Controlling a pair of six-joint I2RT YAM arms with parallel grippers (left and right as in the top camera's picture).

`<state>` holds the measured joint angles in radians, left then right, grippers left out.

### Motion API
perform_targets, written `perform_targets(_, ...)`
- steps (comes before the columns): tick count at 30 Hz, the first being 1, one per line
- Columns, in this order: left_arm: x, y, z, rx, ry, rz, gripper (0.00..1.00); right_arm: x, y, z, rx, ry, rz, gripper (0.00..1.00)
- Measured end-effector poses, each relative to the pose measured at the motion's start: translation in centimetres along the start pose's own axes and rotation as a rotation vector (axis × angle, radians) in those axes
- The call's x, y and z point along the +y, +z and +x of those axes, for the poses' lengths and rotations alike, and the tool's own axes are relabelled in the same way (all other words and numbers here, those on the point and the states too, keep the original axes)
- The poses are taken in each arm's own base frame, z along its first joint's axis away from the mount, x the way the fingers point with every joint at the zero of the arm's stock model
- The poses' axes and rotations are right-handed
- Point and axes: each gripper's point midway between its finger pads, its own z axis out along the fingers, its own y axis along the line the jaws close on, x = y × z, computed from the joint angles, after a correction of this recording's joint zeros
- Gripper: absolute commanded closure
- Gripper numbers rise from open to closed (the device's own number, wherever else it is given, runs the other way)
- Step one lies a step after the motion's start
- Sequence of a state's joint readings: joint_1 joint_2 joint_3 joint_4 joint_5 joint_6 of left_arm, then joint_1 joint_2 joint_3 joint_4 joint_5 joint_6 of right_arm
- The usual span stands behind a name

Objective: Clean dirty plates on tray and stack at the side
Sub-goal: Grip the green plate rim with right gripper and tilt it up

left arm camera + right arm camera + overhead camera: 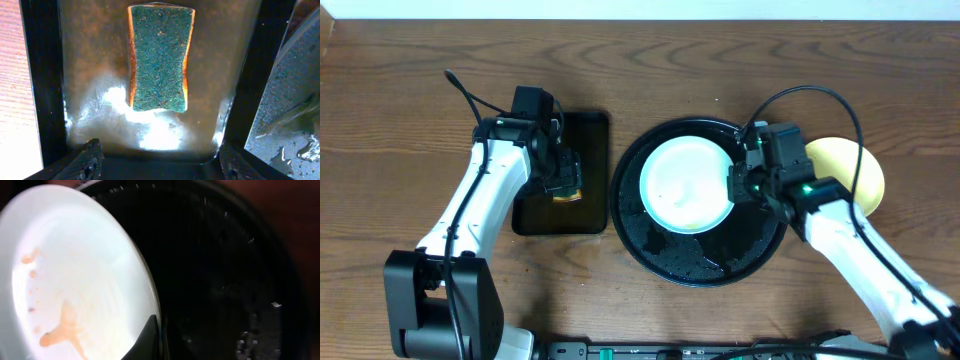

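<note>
The right end effector (735, 183) holds the plate (680, 185) raised above the round tray (665, 255), moving it. The left end effector (160, 155) hovers released over the sponge (159, 57).

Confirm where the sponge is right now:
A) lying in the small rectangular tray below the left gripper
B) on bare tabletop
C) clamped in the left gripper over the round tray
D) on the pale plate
A: the left wrist view shows the sponge lying green side up on the wet floor of the rectangular tray, with the left gripper open and clear of it.
</note>
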<state>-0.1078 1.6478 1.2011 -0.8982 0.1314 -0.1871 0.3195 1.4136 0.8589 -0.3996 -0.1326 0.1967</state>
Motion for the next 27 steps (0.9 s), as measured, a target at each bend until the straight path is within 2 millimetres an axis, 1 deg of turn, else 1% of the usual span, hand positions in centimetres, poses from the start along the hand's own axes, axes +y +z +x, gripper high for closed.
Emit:
perform_targets(6,0.0,0.0,0.0,0.0,0.0,0.0,0.24,-0.8,-2.2,-1.7,-0.085,-0.116,0.068,0.99)
perform_targets(10,0.0,0.0,0.0,0.0,0.0,0.0,0.24,-2.3,-3.8,-2.8,-0.139,-0.201,0.18,0.99)
perform_targets(13,0.0,0.0,0.0,0.0,0.0,0.0,0.24,-3.6,-4.9,-3.4,-0.165,-0.243,0.299,0.99)
perform_targets(16,0.0,0.0,0.0,0.0,0.0,0.0,0.24,-4.0,-5.8,-3.8,-0.188,-0.3,0.419,0.99)
perform_targets(18,0.0,0.0,0.0,0.0,0.0,0.0,0.24,-3.7,-6.4,-4.2,-0.209,-0.354,0.503,0.99)
perform_targets(20,0.0,0.0,0.0,0.0,0.0,0.0,0.24,-3.0,-7.0,-4.6,-0.235,-0.403,0.556,0.99)
perform_targets(23,0.0,0.0,0.0,0.0,0.0,0.0,0.24,-1.3,-7.7,-5.4,-0.287,-0.473,0.609,0.99)
perform_targets(25,0.0,0.0,0.0,0.0,0.0,0.0,0.24,0.1,-8.1,-5.7,-0.317,-0.521,0.626,0.99)
perform_targets(27,0.0,0.0,0.0,0.0,0.0,0.0,0.24,1.0,-8.4,-5.8,-0.338,-0.551,0.641,0.99)
